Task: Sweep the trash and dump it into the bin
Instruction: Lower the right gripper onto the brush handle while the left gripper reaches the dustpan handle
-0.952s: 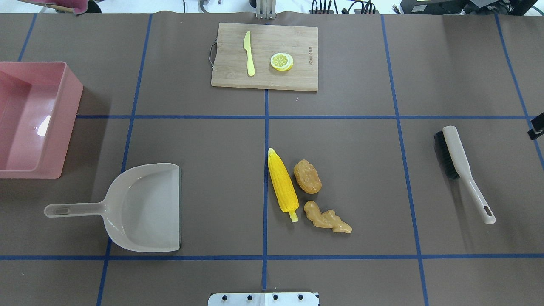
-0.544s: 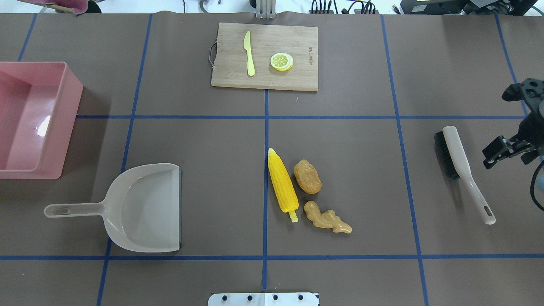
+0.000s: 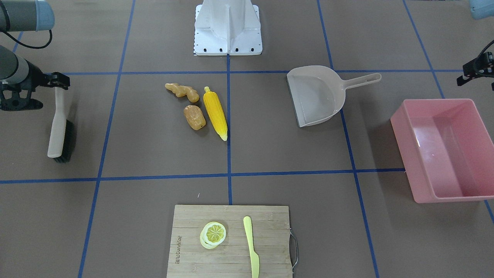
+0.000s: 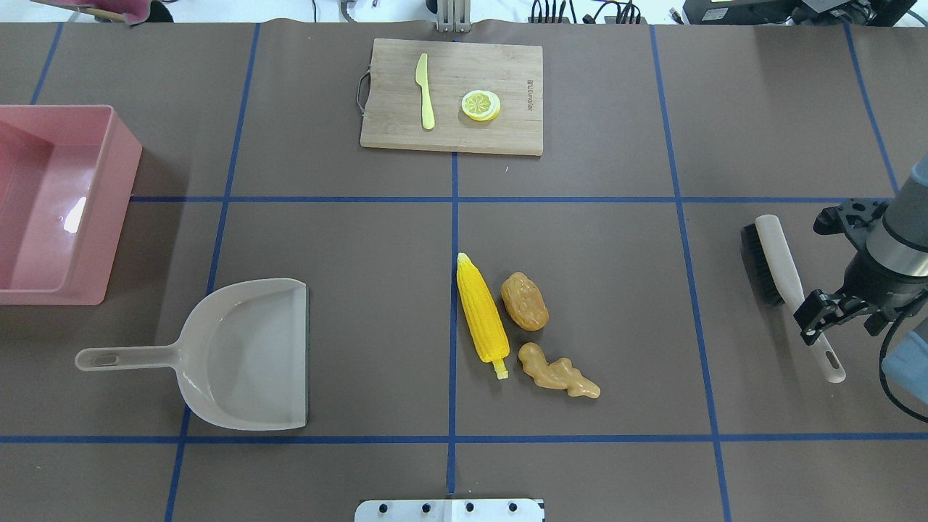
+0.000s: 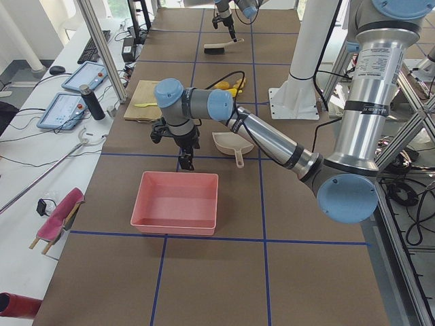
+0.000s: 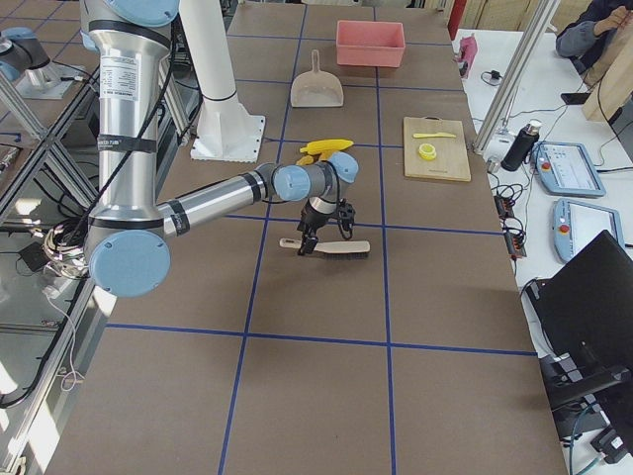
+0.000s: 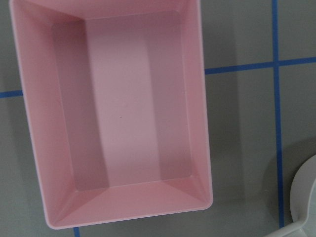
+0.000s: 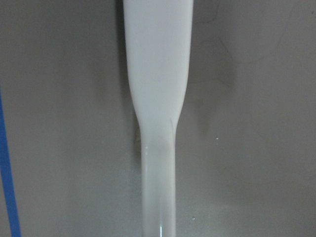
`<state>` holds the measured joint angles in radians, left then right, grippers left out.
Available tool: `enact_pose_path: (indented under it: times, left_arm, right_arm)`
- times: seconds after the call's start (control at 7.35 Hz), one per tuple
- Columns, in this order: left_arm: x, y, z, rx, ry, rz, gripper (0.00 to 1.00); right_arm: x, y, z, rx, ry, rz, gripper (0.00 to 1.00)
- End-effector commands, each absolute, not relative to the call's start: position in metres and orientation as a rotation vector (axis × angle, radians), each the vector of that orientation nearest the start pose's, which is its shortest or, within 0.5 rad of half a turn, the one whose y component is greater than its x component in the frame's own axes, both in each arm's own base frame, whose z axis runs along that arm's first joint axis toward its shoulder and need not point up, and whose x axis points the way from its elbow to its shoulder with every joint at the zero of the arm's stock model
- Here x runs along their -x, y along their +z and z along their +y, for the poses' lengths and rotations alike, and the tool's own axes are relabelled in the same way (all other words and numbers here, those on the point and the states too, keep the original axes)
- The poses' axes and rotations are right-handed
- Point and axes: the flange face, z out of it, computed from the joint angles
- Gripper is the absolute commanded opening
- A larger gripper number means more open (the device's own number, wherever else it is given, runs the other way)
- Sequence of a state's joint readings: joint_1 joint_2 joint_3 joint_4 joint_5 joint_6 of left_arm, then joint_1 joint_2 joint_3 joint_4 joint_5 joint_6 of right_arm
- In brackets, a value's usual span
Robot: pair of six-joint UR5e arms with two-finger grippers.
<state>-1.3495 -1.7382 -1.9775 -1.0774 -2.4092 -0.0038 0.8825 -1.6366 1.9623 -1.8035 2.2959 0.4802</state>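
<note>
The trash lies mid-table as a group: a yellow corn cob (image 4: 482, 315) (image 3: 215, 112), a golden-brown potato-like lump (image 4: 524, 299) (image 3: 194, 117) and a tan ginger root (image 4: 557, 372) (image 3: 181, 92). The pink bin (image 4: 116, 210) (image 3: 403, 158) (image 7: 123, 113) stands empty at the far left. My right gripper (image 4: 818, 326) (image 3: 60, 82) hovers open over the thin handle of a beige brush (image 4: 776, 257) (image 8: 158, 74), holding nothing. High beside the bin, my left gripper (image 3: 476, 69) (image 5: 185, 161) is open and looks straight down into it.
A beige dustpan (image 4: 246, 355) (image 3: 314, 94) lies between bin and trash, mouth toward the trash. At the far side a wooden cutting board (image 4: 500, 72) carries a yellow-green knife (image 4: 425, 90) and a lemon slice (image 4: 481, 105). Blue tape lines grid the brown table.
My right arm has come in from the right edge of the overhead view and travelled down and inward, so its gripper now sits over the brush handle. Nothing on the table has moved.
</note>
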Motion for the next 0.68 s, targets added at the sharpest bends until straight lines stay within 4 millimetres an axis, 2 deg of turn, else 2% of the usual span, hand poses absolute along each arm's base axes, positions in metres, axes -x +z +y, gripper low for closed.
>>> enact_pose_path:
  times: [0.0, 0.14, 0.27, 0.54]
  left_arm:
    - [-0.132, 0.382, -0.486, -0.072, 0.462, 0.843, 1.0]
    - [-0.162, 0.352, -0.459, -0.133, 0.57, 0.794, 0.99]
    - [-0.183, 0.328, -0.436, -0.201, 0.655, 0.739, 0.99]
    - [-0.212, 0.303, -0.399, -0.243, 0.78, 0.751, 0.99]
  right_arm:
    - [0.246, 0.538, -0.385, 0.358, -0.242, -0.637, 1.0]
    - [0.246, 0.544, -0.385, 0.361, -0.243, -0.633, 1.0]
    - [0.248, 0.544, -0.387, 0.358, -0.248, -0.634, 0.99]
    - [0.25, 0.548, -0.39, 0.362, -0.249, -0.63, 0.95]
